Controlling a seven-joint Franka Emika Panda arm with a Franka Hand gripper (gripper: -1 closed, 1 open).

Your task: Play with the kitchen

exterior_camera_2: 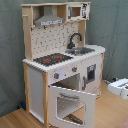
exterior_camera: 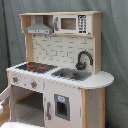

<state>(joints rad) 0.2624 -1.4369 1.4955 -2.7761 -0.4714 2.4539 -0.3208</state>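
Gripper and arm are hard to make out: only a white shape (exterior_camera_2: 120, 88) shows at the second exterior view's right edge, low beside the kitchen (exterior_camera_2: 62, 60), and whether it is part of the robot, or what its fingers are doing, cannot be told. In both exterior views the toy kitchen stands on a wooden floor (exterior_camera_2: 107, 112) before a grey curtain (exterior_camera_2: 112, 30). Its oven door (exterior_camera_2: 72, 104) hangs open, swung sideways and outward. On the counter, the hob (exterior_camera: 36, 66), sink (exterior_camera: 71, 74) and faucet (exterior_camera: 83, 59) appear untouched. Play seems centred on the oven; the next move likely calls for reaching the open door's free edge and swinging it shut.
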